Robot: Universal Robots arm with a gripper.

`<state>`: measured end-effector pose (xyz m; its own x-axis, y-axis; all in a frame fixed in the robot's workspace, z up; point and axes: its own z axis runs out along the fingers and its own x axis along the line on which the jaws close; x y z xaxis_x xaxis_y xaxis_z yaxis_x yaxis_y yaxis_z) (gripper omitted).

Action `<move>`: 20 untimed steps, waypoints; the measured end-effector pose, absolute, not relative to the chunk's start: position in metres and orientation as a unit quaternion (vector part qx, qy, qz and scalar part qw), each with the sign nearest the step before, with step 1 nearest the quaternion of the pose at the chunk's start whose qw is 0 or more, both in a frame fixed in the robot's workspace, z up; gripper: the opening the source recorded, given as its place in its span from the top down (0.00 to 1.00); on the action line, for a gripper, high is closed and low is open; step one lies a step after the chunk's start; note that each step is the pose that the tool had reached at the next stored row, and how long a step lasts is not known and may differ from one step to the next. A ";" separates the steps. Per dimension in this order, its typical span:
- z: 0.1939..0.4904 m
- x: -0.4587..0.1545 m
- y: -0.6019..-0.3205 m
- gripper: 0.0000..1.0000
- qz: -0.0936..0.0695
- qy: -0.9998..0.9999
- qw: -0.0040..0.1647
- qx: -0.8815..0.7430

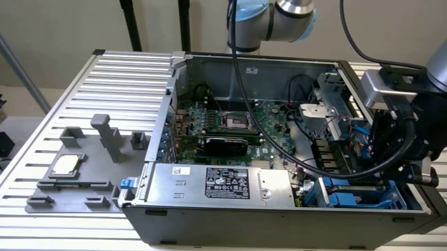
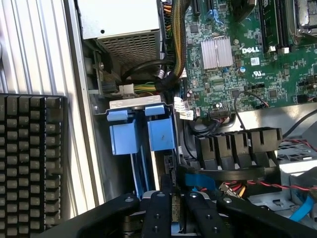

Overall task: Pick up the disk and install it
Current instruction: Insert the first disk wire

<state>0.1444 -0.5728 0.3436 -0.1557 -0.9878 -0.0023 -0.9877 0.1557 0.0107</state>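
Note:
My gripper [image 2: 176, 214] hangs over the drive bays at the corner of the open computer case [image 1: 279, 225]. Its two black fingers [image 2: 157, 213] stand close together with a thin edge-on slab between them, which I take for the disk [image 2: 163, 168]. The slab runs away from the fingers to a bright blue plastic end piece [image 2: 161, 133] in the bay. A second blue frame [image 2: 124, 135] sits in the slot right beside it. In the exterior view the arm's wrist [image 1: 398, 141] is at the case's right side, above the blue bays [image 1: 353, 200].
The motherboard [image 1: 231, 123] fills the case floor, with the grey power supply box [image 1: 216, 183] at the front. Cable bundles [image 2: 168, 64] and a row of black connectors [image 2: 237, 146] crowd the bay. A small silver chip [image 1: 65, 164] lies on a grey fixture to the exterior view's left. A keyboard [image 2: 29, 158] lies outside the case.

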 end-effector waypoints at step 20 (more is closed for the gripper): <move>0.341 0.141 -0.571 0.84 0.001 -0.747 -0.002 0.665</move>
